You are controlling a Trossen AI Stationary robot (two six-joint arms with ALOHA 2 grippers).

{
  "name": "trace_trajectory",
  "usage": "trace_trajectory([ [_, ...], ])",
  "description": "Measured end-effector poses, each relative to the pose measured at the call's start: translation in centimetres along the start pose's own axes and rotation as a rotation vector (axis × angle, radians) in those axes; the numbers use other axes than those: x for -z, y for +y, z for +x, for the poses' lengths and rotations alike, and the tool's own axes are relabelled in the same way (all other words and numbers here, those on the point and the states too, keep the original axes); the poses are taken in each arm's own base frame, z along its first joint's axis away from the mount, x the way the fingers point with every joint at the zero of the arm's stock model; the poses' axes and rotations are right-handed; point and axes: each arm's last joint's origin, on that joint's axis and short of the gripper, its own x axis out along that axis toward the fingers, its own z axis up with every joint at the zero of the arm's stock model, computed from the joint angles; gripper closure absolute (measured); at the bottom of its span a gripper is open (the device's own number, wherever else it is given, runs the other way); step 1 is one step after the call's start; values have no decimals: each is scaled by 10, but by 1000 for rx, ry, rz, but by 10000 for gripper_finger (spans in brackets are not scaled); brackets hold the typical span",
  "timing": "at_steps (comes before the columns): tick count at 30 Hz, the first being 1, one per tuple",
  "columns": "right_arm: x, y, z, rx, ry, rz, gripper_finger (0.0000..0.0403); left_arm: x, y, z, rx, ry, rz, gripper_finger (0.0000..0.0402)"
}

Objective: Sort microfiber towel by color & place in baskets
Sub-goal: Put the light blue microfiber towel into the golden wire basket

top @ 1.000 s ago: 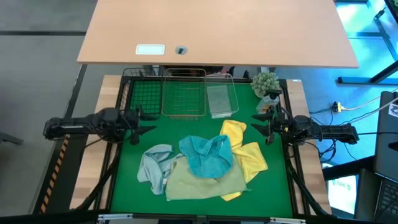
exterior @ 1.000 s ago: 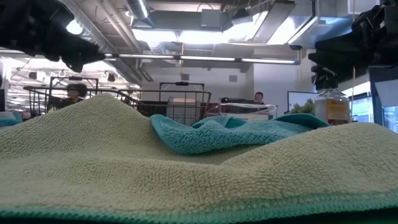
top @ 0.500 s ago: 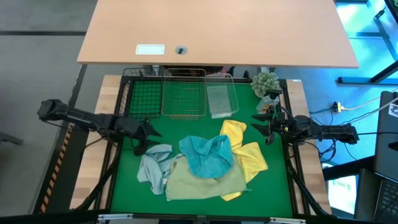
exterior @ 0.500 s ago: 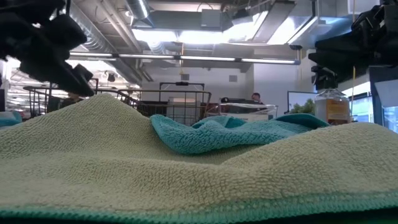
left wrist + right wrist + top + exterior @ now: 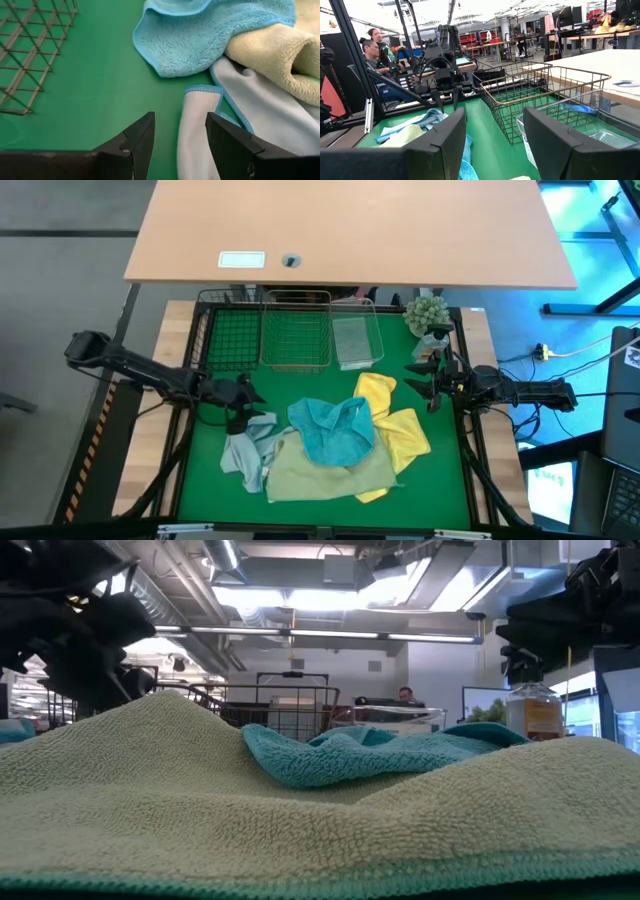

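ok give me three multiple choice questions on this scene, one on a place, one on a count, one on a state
1. Where is the left tool?
A. over the light blue towel's edge
B. inside the black basket
C. beside the plant

2. How many wire baskets stand at the mat's far edge?
A. one
B. two
C. five

3. How are the left tool's fingers?
A. shut on the yellow towel
B. open, holding nothing
C. shut on a basket rim

Answers:
1 A: the high view shows it above the light blue towel.
2 B: the black basket and copper basket stand beside a clear plastic bin.
3 B: the left wrist view shows green mat and the light blue towel's loose edge between its fingers.
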Motion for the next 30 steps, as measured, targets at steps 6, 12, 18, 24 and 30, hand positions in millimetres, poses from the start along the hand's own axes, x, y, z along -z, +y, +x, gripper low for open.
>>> trace_trajectory([
  [6,0,0,0,0,0,0,205,-1,-3,12,36,4,-33,230],
  [12,0,0,0,0,0,0,205,4,-4,23,37,44,-37,231],
  [18,0,0,0,-1,0,-1,205,12,-5,32,70,124,-38,234],
  [24,0,0,0,-1,0,-1,205,11,-5,33,73,118,-36,297],
  [30,0,0,0,-1,0,-1,205,-2,-9,33,119,79,-112,393],
])
